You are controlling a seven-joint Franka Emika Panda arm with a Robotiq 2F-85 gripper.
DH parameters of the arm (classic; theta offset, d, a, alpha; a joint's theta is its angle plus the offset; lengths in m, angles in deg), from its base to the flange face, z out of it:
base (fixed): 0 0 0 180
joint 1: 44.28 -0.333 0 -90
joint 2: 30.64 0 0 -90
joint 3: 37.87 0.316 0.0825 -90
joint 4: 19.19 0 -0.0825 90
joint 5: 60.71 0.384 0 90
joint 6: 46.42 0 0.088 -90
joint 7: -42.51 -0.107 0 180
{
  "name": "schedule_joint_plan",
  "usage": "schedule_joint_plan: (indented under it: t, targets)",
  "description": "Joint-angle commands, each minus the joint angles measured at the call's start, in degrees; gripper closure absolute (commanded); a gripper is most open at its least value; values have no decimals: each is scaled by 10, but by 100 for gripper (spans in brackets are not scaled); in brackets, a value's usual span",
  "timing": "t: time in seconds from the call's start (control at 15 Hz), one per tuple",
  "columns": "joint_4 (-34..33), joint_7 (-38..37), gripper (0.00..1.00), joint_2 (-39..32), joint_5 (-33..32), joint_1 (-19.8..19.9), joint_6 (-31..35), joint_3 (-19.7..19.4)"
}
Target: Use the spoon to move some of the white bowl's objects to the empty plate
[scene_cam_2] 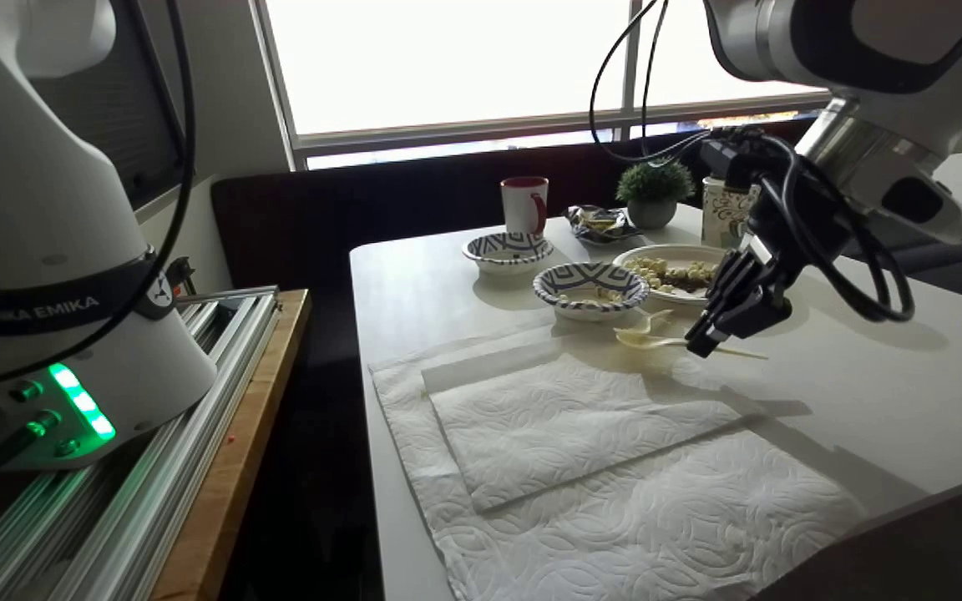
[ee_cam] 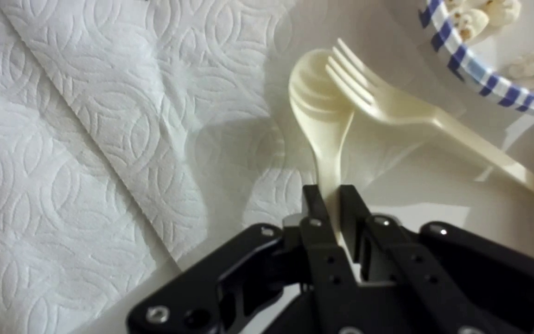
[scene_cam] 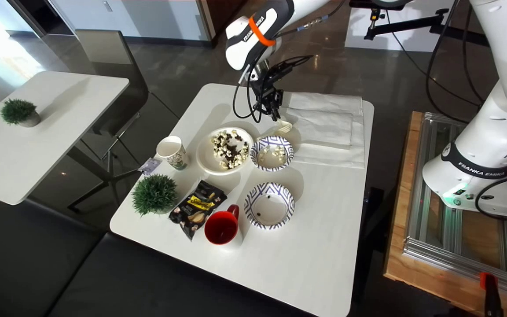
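The cream spoon (ee_cam: 326,139) is held between my gripper's (ee_cam: 329,191) fingertips in the wrist view. Its handle passes between the black fingers, which are shut on it. An exterior view shows the gripper (scene_cam_2: 702,342) low over the table, around the handle; whether the spoon is lifted I cannot tell. The white bowl (scene_cam: 203,159) holds a mixed heap of pale popcorn and dark bits (scene_cam: 225,147). Beside it, a blue-patterned bowl (scene_cam: 272,165) contains a little popcorn. Another patterned bowl (scene_cam: 270,206) has two dark specks. Which dish is the empty plate, I cannot tell.
A cream fork (ee_cam: 401,106) overlaps the spoon's head. Paper towels (scene_cam: 324,127) cover the table beside the gripper. Farther off stand a paper cup (scene_cam: 172,152), a potted plant (scene_cam: 154,193), a black snack bag (scene_cam: 198,207) and a red-lined mug (scene_cam: 222,229).
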State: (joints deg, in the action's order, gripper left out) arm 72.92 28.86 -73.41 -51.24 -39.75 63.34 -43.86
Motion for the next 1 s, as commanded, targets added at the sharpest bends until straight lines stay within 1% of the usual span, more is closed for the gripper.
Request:
schedule_joint_plan:
  t: [0.0,0.07,0.2,0.33,0.53,0.73,0.87,0.93]
  targets:
    - [48,-78,96,74,23,-16,38,-2]
    - [53,-95,97,85,29,-19,61,-1]
    - [65,-130,97,99,15,-35,123,-8]
    - [84,-159,97,108,2,-49,201,-14]
    - [119,-204,97,113,25,-64,326,-10]
    - [156,-269,97,106,22,-96,458,-16]
    - [178,-306,97,104,21,-118,520,-18]
    - [186,-318,97,105,23,-127,537,-17]
